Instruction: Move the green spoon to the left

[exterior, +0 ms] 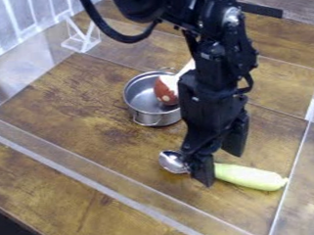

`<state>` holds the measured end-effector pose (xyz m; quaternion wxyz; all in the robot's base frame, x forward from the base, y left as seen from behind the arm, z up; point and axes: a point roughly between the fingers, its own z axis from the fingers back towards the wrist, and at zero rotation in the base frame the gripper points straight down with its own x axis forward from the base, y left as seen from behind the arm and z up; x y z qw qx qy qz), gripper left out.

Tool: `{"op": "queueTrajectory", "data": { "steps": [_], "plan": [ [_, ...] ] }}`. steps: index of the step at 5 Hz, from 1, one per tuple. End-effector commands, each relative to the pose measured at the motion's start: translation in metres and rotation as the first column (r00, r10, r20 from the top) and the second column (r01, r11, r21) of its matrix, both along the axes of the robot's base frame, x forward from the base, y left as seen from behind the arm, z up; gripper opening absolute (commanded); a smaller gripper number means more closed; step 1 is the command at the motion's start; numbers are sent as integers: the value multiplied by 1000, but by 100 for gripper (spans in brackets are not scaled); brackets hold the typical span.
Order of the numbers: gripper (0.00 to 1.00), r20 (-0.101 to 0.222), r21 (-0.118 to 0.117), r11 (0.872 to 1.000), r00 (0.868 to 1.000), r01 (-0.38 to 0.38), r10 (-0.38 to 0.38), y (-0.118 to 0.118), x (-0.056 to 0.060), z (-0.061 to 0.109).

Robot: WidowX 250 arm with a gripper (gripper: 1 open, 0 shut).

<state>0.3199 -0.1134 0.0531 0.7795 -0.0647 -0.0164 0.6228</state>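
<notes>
In the single camera view we see the green spoon [230, 171] lying flat on the wooden table [81, 103], low and to the right, with its shiny silver bowl toward the left and its thick yellow-green handle running out to the right, close to the clear plastic wall at the table's edge. Directly above it stands the black arm, its gripper [205, 166] pointing straight down with the fingers apart and nothing between them yet; one finger comes down in front of the spoon's neck, just where bowl meets handle, and the other sits behind it — whether either tip actually touches the spoon or the table we cannot tell. Behind and to the left of the arm sits the round steel pot [152, 98], holding a white-handled, red-tipped utensil [169, 85], well apart from the spoon. As for progress, we judge the task barely begun: the spoon rests on the right side and has not been carried leftward, and no grasp is made. What remains, as we read it, is closing on the neck or handle, lifting, and setting the spoon down on the bare wood to the left — clear of the pot.
</notes>
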Motion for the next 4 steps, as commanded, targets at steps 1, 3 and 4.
{"op": "queueTrajectory", "data": {
  "steps": [1,3,4],
  "plan": [
    [100,41,-14,999,999,-31,31,-4,10,8],
    [100,37,-19,996,996,-84,84,0,23,0],
    [100,31,-24,992,992,-121,122,5,27,-1]
  ]
}}
